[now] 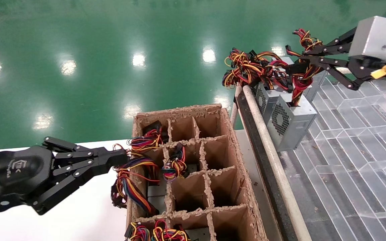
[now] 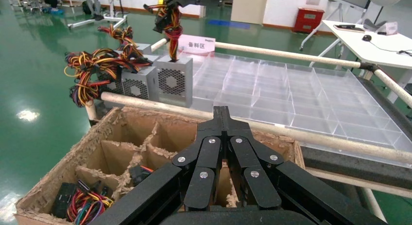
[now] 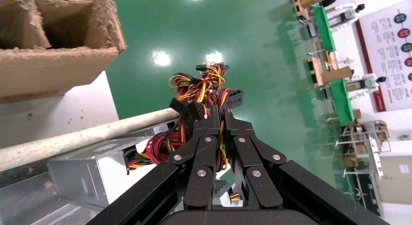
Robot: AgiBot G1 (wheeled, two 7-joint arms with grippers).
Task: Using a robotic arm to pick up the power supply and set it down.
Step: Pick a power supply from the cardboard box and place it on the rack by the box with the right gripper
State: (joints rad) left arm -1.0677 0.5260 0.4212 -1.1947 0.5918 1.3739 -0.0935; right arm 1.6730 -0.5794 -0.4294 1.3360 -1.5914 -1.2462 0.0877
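On the right of the head view, the right end effector [image 1: 297, 62], black linked fingers on a silver-grey square wrist block, is seen clenched on the wire bundle [image 1: 298, 83] of the power supply [image 1: 292, 122]. That power supply is a grey sheet-metal box with one perforated round vent face, and its red, orange, yellow and black wires rise from its top into the fingers. It is placed at the near corner of a clear plastic divider tray [image 1: 354, 140], just beside a second grey power supply [image 1: 265, 97]; three such boxes are counted in a row in the left wrist view, the nearest one [image 2: 174, 81] under the gripped wires. A tangled mass of wires [image 1: 246, 68] is draped over the pale tube rail [image 1: 270, 147] edging the tray.

To the left of the rail, a brown cardboard box [image 1: 236, 160] with ragged dividers is set on a white surface [image 1: 79, 217]. Several compartments are seen holding wire bundles, some with blue and purple strands [image 1: 136, 180]; other compartments are bare cardboard. The all-black left end effector [image 1: 122, 160] is held at the box's left edge, its fingertips closed together clear of those strands; whether anything is held cannot be told.
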